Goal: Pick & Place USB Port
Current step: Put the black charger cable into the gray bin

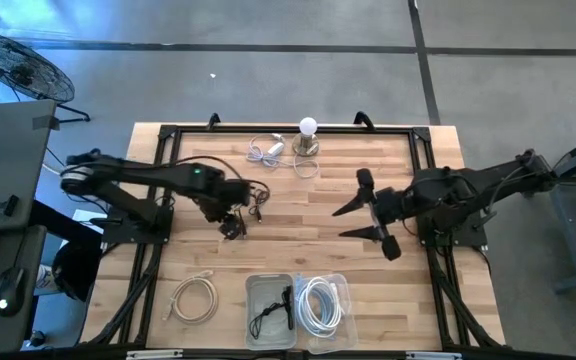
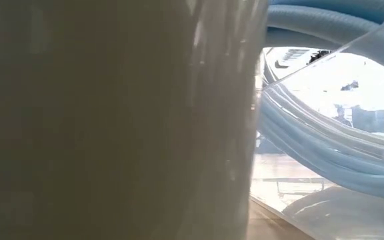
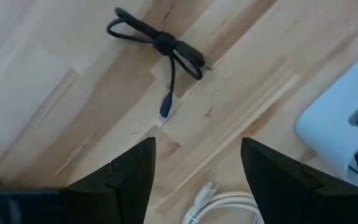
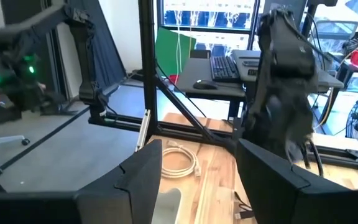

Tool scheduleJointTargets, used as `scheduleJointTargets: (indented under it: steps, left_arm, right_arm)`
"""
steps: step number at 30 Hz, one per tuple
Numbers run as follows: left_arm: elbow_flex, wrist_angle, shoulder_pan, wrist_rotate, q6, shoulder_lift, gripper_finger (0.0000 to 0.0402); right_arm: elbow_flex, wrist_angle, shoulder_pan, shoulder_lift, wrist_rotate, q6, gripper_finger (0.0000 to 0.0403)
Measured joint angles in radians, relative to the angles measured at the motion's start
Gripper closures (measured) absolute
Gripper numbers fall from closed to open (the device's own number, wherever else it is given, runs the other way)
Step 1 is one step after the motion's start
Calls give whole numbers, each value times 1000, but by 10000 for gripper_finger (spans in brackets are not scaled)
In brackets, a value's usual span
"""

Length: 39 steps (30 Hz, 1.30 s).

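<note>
Black USB cable [image 3: 160, 46], bundled and tied, lies on the bench [image 1: 298, 250] near mid-bench, toward the left edge, just beside the left gripper [image 1: 233, 226], which hovers over it with jaws open and empty. Right gripper [image 1: 368, 220] waits over the right half of the bench, jaws part open, empty. Looks like the approach step, no grasp made; next move calls for lowering the left jaws to straddle the knotted middle, then carrying to the clear bins [image 1: 268, 290] at the front edge.
</note>
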Motion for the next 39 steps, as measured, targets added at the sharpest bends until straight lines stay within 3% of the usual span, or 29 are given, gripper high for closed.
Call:
scheduleJointTargets:
  steps: [7,15,34,39]
  left_arm:
    - [0,19,80,57,60,129,170]
    - [0,160,128,81,113,197,170]
    - [0,148,130,84,136,211,170]
    - [-57,171,130,124,113,211,170]
  right_arm:
    - [0,-1,20,-5,6,0,206]
    - [0,-2,45,-5,51,0,206]
    - [0,-3,87,-5,81,0,205]
    - [0,-4,87,-5,76,1,205]
